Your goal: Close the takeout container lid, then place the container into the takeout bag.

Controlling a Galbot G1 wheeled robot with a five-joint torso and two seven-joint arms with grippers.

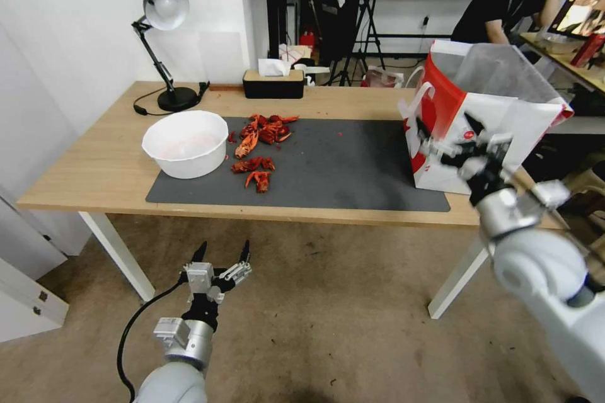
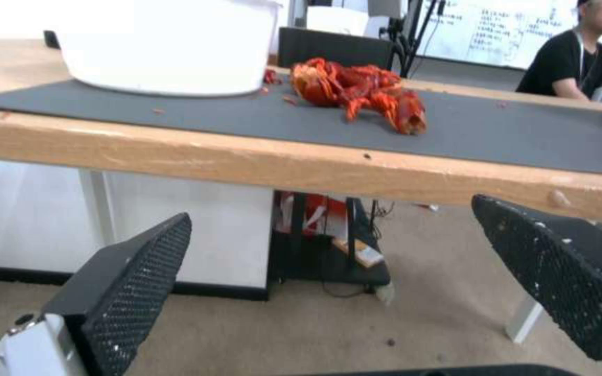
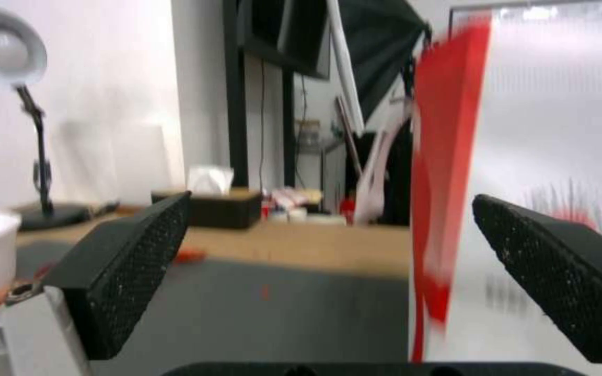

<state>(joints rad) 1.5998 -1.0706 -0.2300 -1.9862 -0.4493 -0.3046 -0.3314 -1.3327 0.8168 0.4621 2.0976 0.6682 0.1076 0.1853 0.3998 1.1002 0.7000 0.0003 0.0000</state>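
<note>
**A wooden table, a big bag, and no blueberry box to be seen**

A wooden table [image 1: 94, 170] stands in a busy room, with a dark mat [image 1: 353, 170] on top of it.

The right gripper [image 1: 450, 138] is up in front of the takeout bag [image 1: 498, 132], just beside its red side. Its two black fingers [image 3: 127, 277] are wide apart and hold nothing. The left gripper [image 1: 222, 253] is in front of the front edge of the table, about level with its top, on the far side of the mat from the bag. Its fingers [image 2: 134, 282] are wide apart too, and nothing is between them.

The bag stands upright on the right end of the mat, with its top open. Far from the bag, at the other end of the mat, sit a round white bowl [image 1: 186, 141] and a pile of red crayfish shells [image 1: 258, 145].

The little clear box of blueberries is not on the table. It may already be inside the bag, so the job looks done or nearly done. That is a guess, because the bag's walls hide what is inside. I cannot tell if the lid is closed.
</note>
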